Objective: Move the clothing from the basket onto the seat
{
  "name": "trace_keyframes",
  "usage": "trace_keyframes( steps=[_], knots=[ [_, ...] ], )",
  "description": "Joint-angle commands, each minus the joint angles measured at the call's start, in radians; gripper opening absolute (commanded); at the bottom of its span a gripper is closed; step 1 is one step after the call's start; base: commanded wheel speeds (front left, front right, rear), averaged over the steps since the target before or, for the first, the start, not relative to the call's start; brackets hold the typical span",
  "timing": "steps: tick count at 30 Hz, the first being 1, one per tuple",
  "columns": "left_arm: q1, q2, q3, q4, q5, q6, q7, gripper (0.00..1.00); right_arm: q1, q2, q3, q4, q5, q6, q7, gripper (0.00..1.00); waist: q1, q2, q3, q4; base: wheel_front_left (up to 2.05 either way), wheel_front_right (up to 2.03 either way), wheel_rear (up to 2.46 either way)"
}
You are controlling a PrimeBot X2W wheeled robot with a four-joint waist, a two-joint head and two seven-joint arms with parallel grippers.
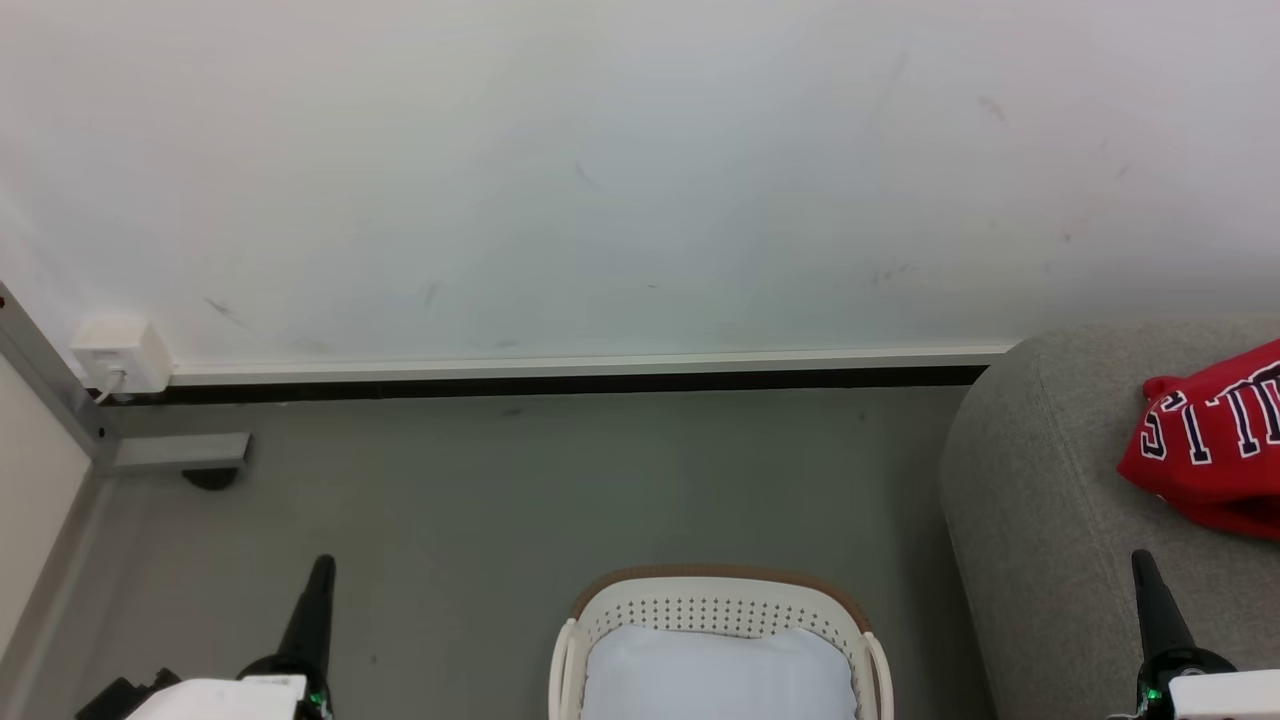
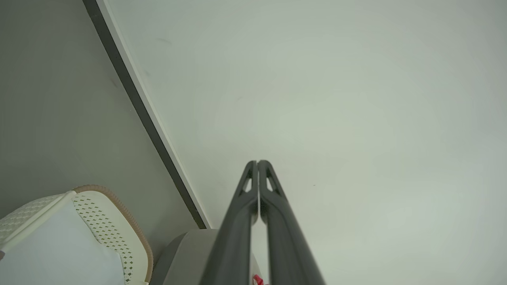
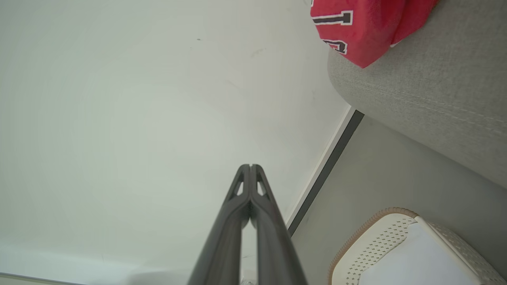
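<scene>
One red jersey (image 1: 1210, 440) on one sofa (image 1: 1040, 520), one pad (image 1: 715, 680) in one basket (image 1: 720, 610), left hand (image 2: 257, 162) and right hand (image 3: 250, 166) closed, empty.

Grey floor (image 1: 500, 500), ending at a dark skirting (image 1: 560, 385) below a pale wall (image 1: 600, 180). Standing on it at bottom centre: cream basket (image 1: 720, 585), white pad (image 1: 720, 670) inside. To the right, also on the floor: grey sofa (image 1: 1040, 480), bearing a crumpled red jersey (image 1: 1210, 440), lettering showing. Far left: metal foot (image 1: 180, 452).

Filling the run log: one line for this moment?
clothing on seat | basket holds white pad | left gripper shut | right gripper shut
</scene>
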Motion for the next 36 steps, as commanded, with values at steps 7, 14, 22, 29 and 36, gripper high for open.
trace_keyframes(
  steps=[7, 14, 22, 29, 36],
  knots=[
    [-0.019, 0.0, 0.013, -0.011, -0.064, -0.003, 0.019, 0.0, -0.021, -0.01, -0.006, -0.011, 0.07, -0.002, 0.017, 0.0, -0.0001, 0.0, 0.004, -0.001, 0.0, 0.0, 0.0],
    [-0.023, -0.002, 0.021, -0.014, -0.109, -0.003, 0.032, 0.0, -0.025, -0.011, -0.009, -0.013, 0.127, -0.002, 0.03, 0.0, -0.0001, 0.0, 0.008, -0.001, 0.0, 0.0, 0.0],
    [-0.028, -0.004, 0.029, -0.017, -0.163, -0.003, 0.047, 0.0, -0.033, -0.011, -0.012, -0.017, 0.188, -0.002, 0.045, 0.0, -0.0001, 0.0, 0.012, -0.002, 0.0, 0.0, 0.0],
    [-0.031, -0.006, 0.036, -0.02, -0.205, -0.004, 0.059, 0.0, -0.035, -0.011, -0.014, -0.02, 0.237, -0.002, 0.057, 0.0, -0.0001, 0.0, 0.016, -0.003, 0.0, 0.0, 0.0],
    [-0.029, -0.005, 0.036, -0.019, -0.207, -0.004, 0.061, 0.0, -0.033, -0.011, -0.014, -0.02, 0.237, -0.002, 0.058, 0.0, -0.0001, 0.0, 0.017, -0.003, 0.0, 0.0, 0.0]
  ],
)
